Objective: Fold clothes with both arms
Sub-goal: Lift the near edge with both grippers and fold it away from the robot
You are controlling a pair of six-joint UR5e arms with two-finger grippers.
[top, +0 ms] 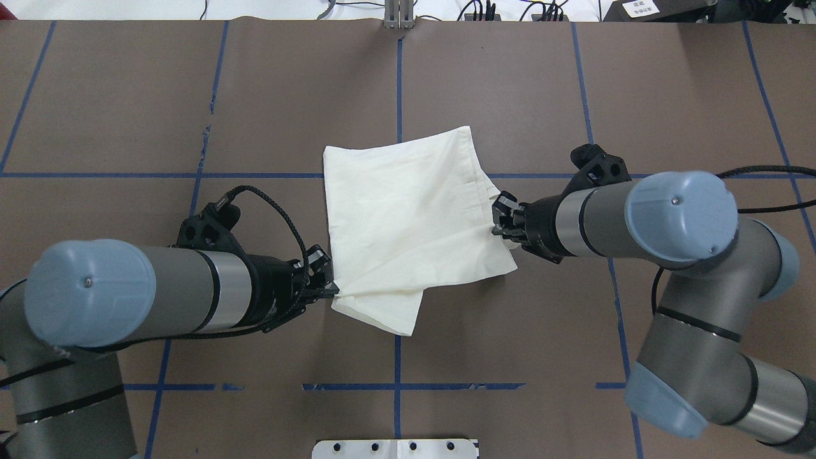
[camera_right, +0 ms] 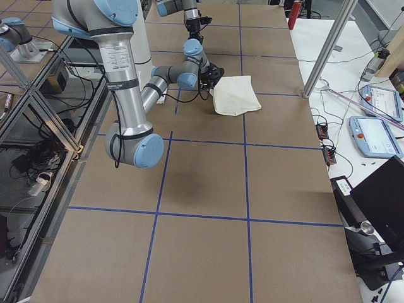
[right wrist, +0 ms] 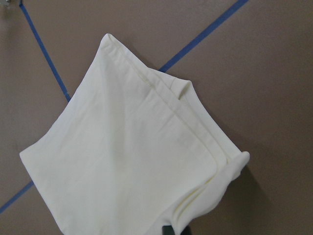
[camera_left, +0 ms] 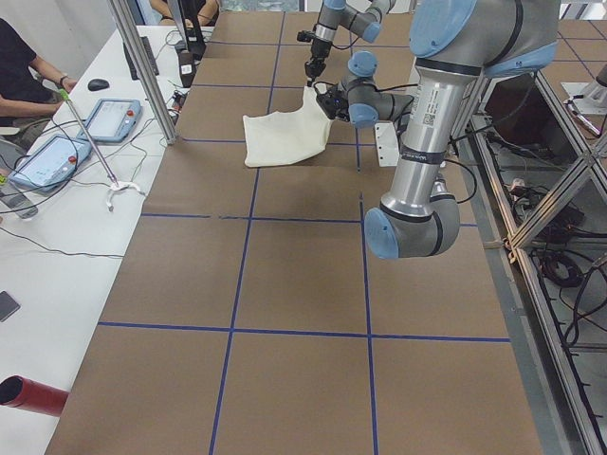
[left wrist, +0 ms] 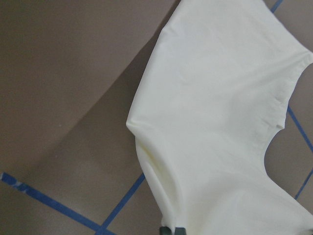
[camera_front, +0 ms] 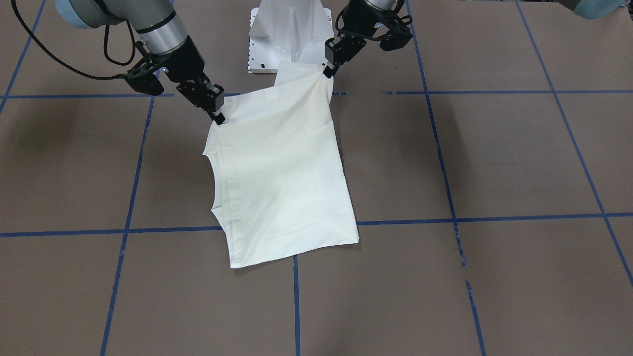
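The clothes are one cream shirt, folded into a rough rectangle with its plain side up, at the middle of the brown table. Its far edge rests flat and its two robot-side corners are raised. My left gripper is shut on one raised corner, seen at the pedestal end in the front-facing view. My right gripper is shut on the other corner, beside the neckline. Both wrist views show cloth hanging from the fingertips, the shirt with its neck curve and the shirt with layered hems. No print shows.
The white pedestal base stands just behind the shirt. Blue tape lines grid the brown table. Along the far side runs a white desk with tablets, cables and a seated person. A red cylinder lies there.
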